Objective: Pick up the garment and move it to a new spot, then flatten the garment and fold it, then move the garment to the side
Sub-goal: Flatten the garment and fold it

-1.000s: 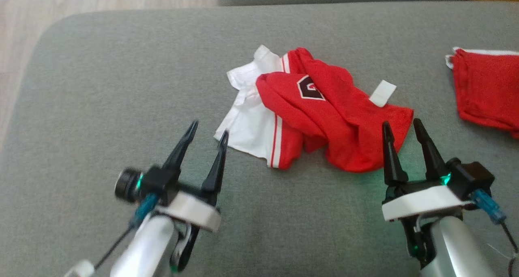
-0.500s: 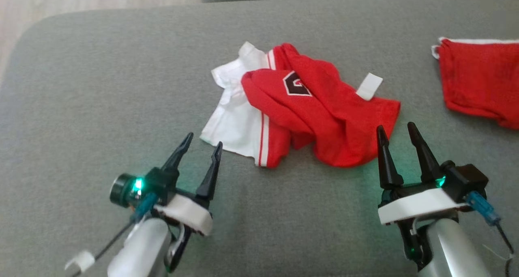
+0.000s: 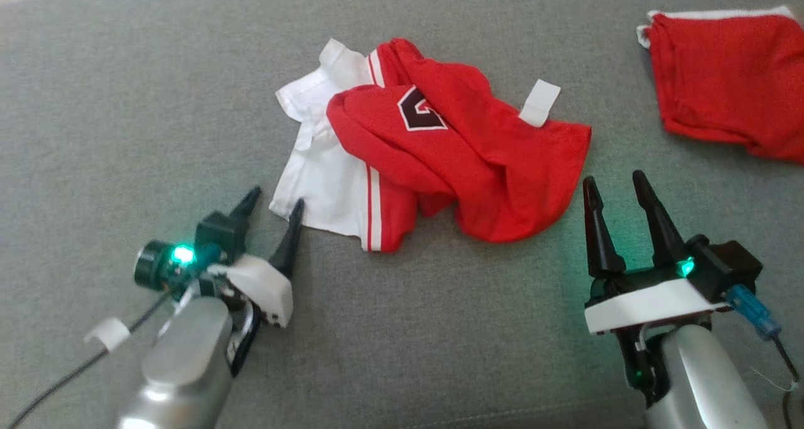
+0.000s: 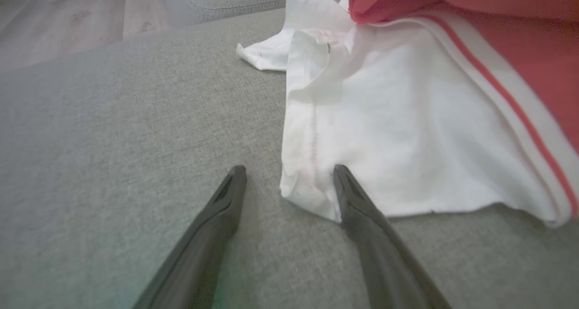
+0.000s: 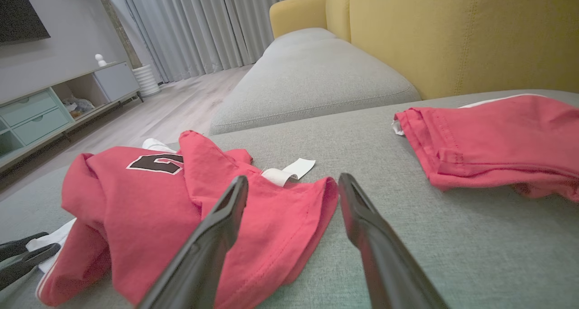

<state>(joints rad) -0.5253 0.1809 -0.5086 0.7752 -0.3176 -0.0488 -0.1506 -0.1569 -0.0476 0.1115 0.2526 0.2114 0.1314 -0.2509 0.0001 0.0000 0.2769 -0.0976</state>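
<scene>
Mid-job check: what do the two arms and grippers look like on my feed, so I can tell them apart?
The left gripper has a silver forearm, white collar, long tapering black jaws, a green light and a black cable with a white clip. The right gripper has the same build, plus a blue connector.

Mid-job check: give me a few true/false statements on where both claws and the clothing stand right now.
1. The left claw is open at the garment's white corner. True.
2. The right claw is shut on the red hem. False: it is open, holding nothing, just short of the hem.
3. The garment lies flat and folded. False: it is crumpled in a heap.
4. A second red garment lies apart, to the robot's right. True.
</scene>
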